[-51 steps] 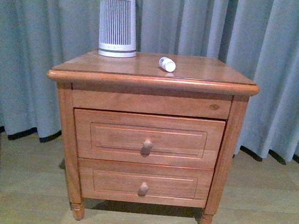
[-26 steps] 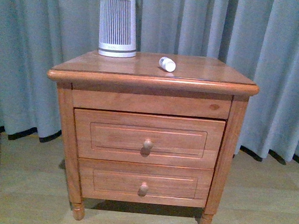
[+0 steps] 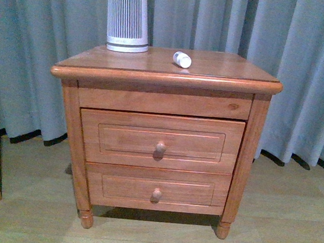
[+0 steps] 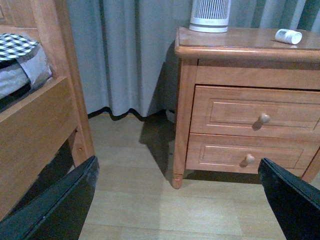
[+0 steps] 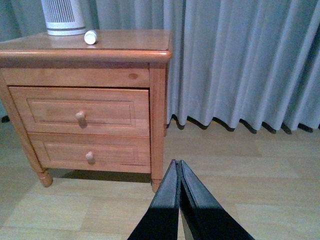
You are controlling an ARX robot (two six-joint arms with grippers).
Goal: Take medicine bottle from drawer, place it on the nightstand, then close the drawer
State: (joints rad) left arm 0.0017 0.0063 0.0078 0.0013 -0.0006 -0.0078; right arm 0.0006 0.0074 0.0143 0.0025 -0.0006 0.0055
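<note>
The medicine bottle [image 3: 182,59] lies on its side on the nightstand [image 3: 212,80] top, right of centre; it also shows in both wrist views [image 4: 288,36] [image 5: 90,37]. The upper drawer [image 3: 125,138] sits pushed in, its front level with the lower one, knob facing me. Neither arm shows in the front view. My left gripper [image 4: 177,200] is open, low over the floor to the left of the nightstand [image 4: 225,49], with nothing between its fingers. Off to the nightstand's [image 5: 125,52] right, my right gripper [image 5: 177,162] is shut and empty above the floor.
A white ribbed cone-shaped appliance [image 3: 126,17] stands at the back left of the nightstand top. Grey curtains [image 3: 307,67] hang behind. A wooden bed frame [image 4: 45,125] with bedding stands to the left. The shallower lower drawer [image 3: 126,187] is closed. Wooden floor [image 3: 278,226] lies around.
The front view has shifted: the nightstand and everything on it now sit slightly higher in the picture and a little closer. Bottle and drawers keep their places on the nightstand.
</note>
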